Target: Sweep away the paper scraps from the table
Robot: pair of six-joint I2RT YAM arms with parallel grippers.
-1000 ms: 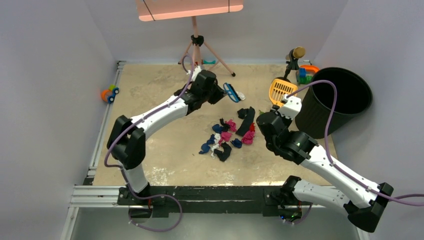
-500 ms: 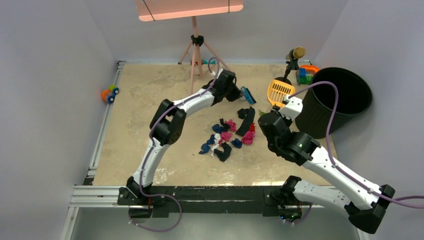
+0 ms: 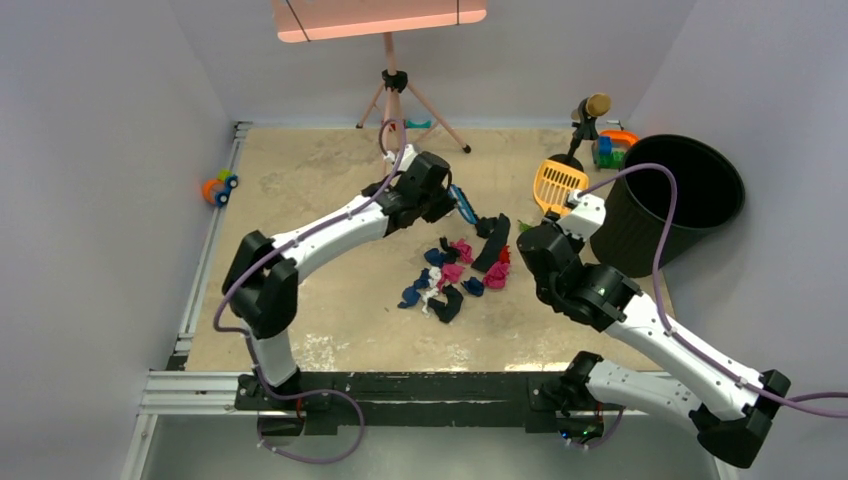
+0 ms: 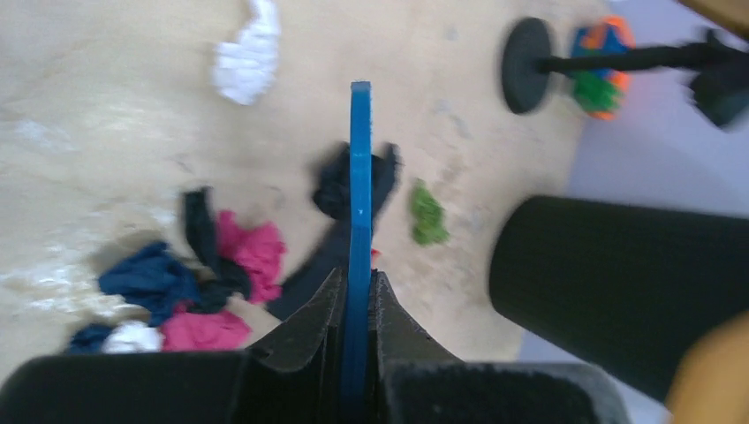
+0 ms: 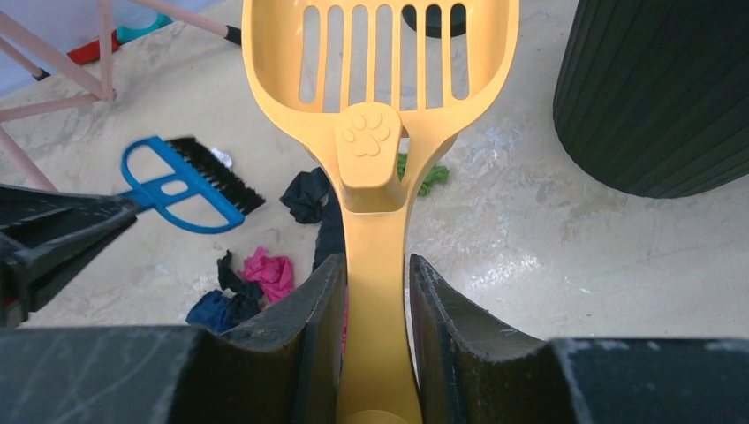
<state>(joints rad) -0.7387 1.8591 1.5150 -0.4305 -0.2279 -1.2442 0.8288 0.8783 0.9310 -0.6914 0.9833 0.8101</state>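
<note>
The paper scraps [image 3: 455, 275] lie in a loose heap of pink, dark blue, black and white wads mid-table [image 3: 300, 200]. My left gripper [image 3: 445, 196] is shut on the blue hand brush [image 3: 462, 205], just behind the heap. In the left wrist view the brush [image 4: 359, 168] stands edge-on between the gripper [image 4: 358, 296] fingers, above pink [image 4: 256, 252], black [image 4: 340, 185], green [image 4: 428, 212] and white [image 4: 247, 57] scraps. My right gripper [image 3: 557, 213] is shut on the yellow dustpan [image 3: 560, 183], right of the heap. The right wrist view shows the dustpan [image 5: 380, 88], gripper [image 5: 375, 283], brush [image 5: 190, 181] and scraps [image 5: 269, 269].
A black round bin [image 3: 670, 200] stands at the right, close to the dustpan, and shows in the right wrist view [image 5: 662, 88]. A pink tripod [image 3: 395, 90] stands at the back. A toy car [image 3: 217, 187] sits at the left edge. A figure stand [image 3: 588, 115] and a colourful toy [image 3: 612, 148] are at the back right.
My left arm swung the brush out to the right and far side, then drew it back left and nearer to the heap. The right arm and dustpan have barely moved.
</note>
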